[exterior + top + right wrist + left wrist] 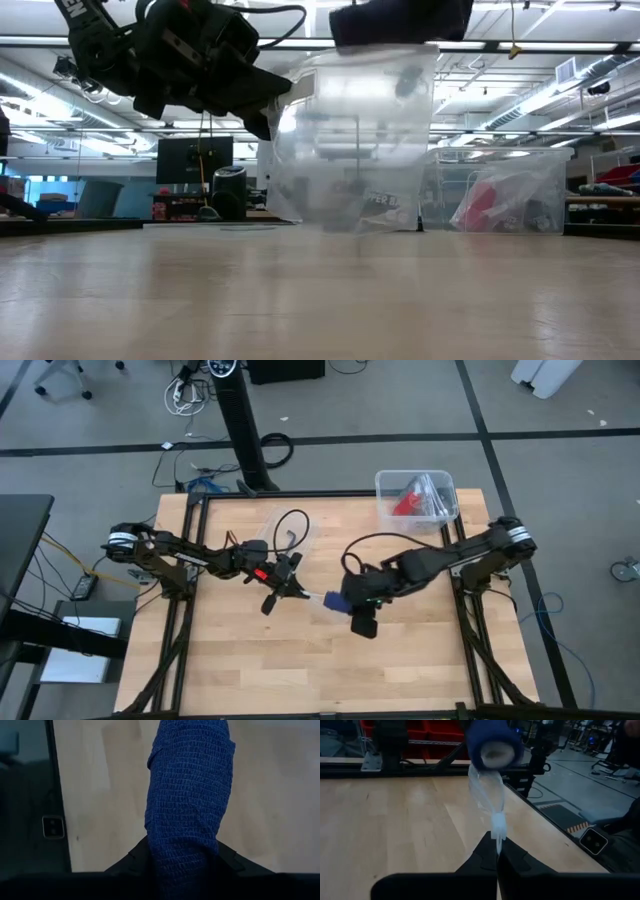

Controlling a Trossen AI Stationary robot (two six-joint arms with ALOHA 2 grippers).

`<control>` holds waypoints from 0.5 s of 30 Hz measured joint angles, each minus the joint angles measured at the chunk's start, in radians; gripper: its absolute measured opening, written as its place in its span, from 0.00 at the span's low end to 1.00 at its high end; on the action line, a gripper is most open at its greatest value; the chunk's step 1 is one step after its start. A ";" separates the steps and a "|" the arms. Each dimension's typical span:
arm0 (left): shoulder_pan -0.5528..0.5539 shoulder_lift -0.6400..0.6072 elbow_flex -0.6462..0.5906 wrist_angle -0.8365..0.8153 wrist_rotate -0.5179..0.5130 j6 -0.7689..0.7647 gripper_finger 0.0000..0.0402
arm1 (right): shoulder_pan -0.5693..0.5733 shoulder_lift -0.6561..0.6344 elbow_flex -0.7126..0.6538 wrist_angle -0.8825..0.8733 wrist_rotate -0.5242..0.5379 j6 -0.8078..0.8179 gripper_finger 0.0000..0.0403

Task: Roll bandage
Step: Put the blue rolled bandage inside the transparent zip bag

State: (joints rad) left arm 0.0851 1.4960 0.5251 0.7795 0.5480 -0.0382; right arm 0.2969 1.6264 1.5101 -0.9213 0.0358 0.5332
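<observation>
Table [250, 680]: pale wood, dark rails along both sides. I work both arms over its middle.

Bin [388, 488]: clear plastic, at the far right corner of the table, holding a red item [408, 500] in a bag. Apart from the work.

Bag [285, 525]: clear plastic, lying flat on the far middle of the table, untouched.

Right gripper [352, 603]: at the table's middle, raised above the surface. Its fingers [230, 857] are clamped on the roll from either side, with the roll standing out past them.

Left gripper [300, 592]: just beside the right one, facing it. Its fingers [485, 855] are pressed together, pinching the edge of a second clear bag.

Roll [189, 800]: dark blue crepe bandage, already wound, held in the air between the two grippers; its end face shows a pale core in the left wrist view.

Second bag: clear plastic, hanging from my left fingertips below the roll.

Step in hand, as I judge it: I am putting the wound roll into the second bag.

Next move calls for: a steady pull with the left arm away from the right, the right grip firm enough that the roll does not slip out with the film.
</observation>
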 joint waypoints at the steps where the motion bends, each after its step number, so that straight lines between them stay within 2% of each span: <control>1: 0.000 0.000 0.000 -0.001 -0.002 -0.001 0.00 | -0.009 0.015 0.000 -0.001 -0.028 -0.001 0.29; 7: 0.000 0.000 0.000 -0.001 -0.003 0.000 0.00 | -0.060 0.074 0.000 -0.039 -0.174 0.005 0.28; 15: 0.000 0.000 0.000 -0.018 0.000 0.000 0.00 | -0.158 0.096 0.000 -0.045 -0.250 0.030 0.28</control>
State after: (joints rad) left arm 0.0849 1.4960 0.5251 0.7613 0.5476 -0.0383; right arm 0.1384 1.7228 1.5098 -0.9662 -0.2137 0.5632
